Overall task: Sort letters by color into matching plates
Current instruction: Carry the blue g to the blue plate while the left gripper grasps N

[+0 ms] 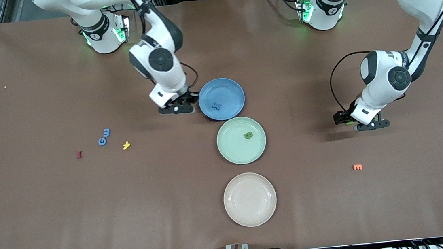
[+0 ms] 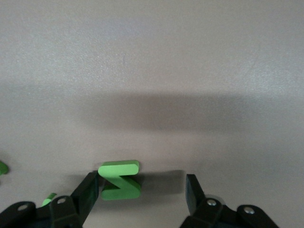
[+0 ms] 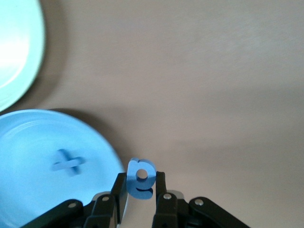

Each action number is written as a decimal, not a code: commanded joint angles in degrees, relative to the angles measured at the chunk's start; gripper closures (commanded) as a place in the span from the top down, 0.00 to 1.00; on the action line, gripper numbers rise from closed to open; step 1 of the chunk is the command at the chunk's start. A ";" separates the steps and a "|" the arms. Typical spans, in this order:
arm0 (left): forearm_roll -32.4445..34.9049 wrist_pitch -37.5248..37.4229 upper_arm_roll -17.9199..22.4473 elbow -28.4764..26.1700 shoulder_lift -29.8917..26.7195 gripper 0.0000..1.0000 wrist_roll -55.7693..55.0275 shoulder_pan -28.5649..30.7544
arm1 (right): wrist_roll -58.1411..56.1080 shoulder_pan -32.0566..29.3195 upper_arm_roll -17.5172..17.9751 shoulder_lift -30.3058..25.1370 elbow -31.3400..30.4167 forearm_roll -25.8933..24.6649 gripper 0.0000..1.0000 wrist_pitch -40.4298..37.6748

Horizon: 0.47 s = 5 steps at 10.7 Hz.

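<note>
My right gripper [image 1: 177, 107] hangs low beside the blue plate [image 1: 206, 91], shut on a blue letter g [image 3: 141, 177] that is pinched upright between its fingers [image 3: 121, 190]. A blue letter x [image 1: 216, 106] lies in that plate. A green letter B [image 1: 248, 135] lies in the pale green plate [image 1: 228, 150]. The cream plate [image 1: 251, 215] is nearest the front camera. My left gripper [image 1: 362, 126] is down at the table toward the left arm's end and open. A green letter Z [image 2: 119, 179] lies between its fingers, against one finger [image 2: 88, 192] and apart from the other.
Toward the right arm's end lie a blue w [image 1: 106, 132], a blue G [image 1: 102, 141], a yellow letter [image 1: 126, 145] and a red letter [image 1: 79, 154]. An orange letter [image 1: 357, 167] lies nearer the front camera than my left gripper. A green scrap [image 2: 2, 167] shows at the left wrist view's edge.
</note>
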 commanded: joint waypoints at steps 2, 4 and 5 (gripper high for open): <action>1.77 -0.09 -0.30 -0.26 0.01 0.61 0.69 0.78 | 7.69 6.16 -0.53 10.70 13.41 -0.33 0.16 -4.59; 1.77 -0.54 -0.38 -0.09 0.01 0.39 0.69 0.78 | 8.93 7.57 -0.62 13.34 15.79 -0.95 0.16 -4.59; 1.77 -0.54 -0.38 -0.09 -0.08 0.29 0.69 0.78 | 9.72 7.66 -0.62 14.05 16.33 -1.91 0.17 -4.50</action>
